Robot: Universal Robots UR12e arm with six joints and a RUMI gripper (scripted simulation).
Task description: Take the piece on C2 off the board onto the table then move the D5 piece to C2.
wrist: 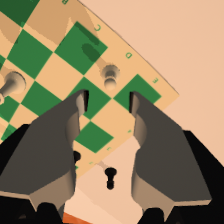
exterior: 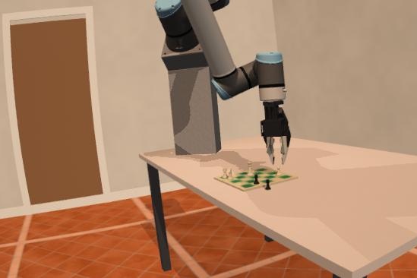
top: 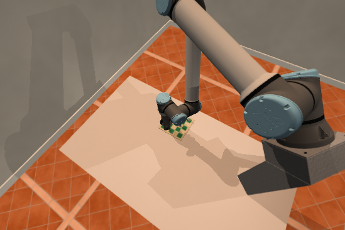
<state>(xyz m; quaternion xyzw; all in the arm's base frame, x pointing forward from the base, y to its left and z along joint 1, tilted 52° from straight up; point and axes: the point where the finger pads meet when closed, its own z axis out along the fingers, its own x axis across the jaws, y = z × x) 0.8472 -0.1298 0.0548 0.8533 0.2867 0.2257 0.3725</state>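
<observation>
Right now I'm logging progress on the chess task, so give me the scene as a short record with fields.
gripper: jaws part open, holding nothing, above the board's edge
board: green and tan, on the table
off-board piece: black pawn upright on the table beside the board
nearest piece below jaws: pale pawn

Place: plain indoor room | terracotta tile floor (exterior: 81, 247) | brown door (exterior: 55, 110) | beige table (exterior: 328, 205)

Board (wrist: 150, 75), edge lettering, wrist view: C, D and E legible along one border; remaining marks too small to read.
</observation>
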